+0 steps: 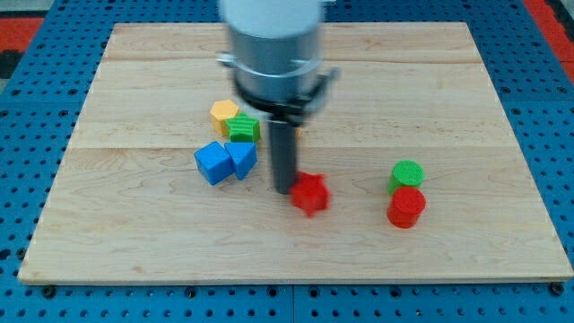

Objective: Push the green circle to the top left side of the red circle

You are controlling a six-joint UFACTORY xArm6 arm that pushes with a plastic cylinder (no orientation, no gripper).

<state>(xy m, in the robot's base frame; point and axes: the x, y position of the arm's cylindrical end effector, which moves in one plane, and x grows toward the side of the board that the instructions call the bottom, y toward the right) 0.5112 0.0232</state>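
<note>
The green circle [407,173] sits on the wooden board toward the view's right, touching the top edge of the red circle [406,207] just below it. My tip [285,190] moves low over the board well to the left of both circles, right beside the left edge of a red star-shaped block [310,193]. The rod rises from the tip to the grey arm body at the view's top.
A cluster lies left of the rod: a yellow hexagon-like block [224,114], a green block [243,128], a blue cube [213,162] and a blue triangle-like block [242,157]. The wooden board [134,242] lies on a blue pegboard.
</note>
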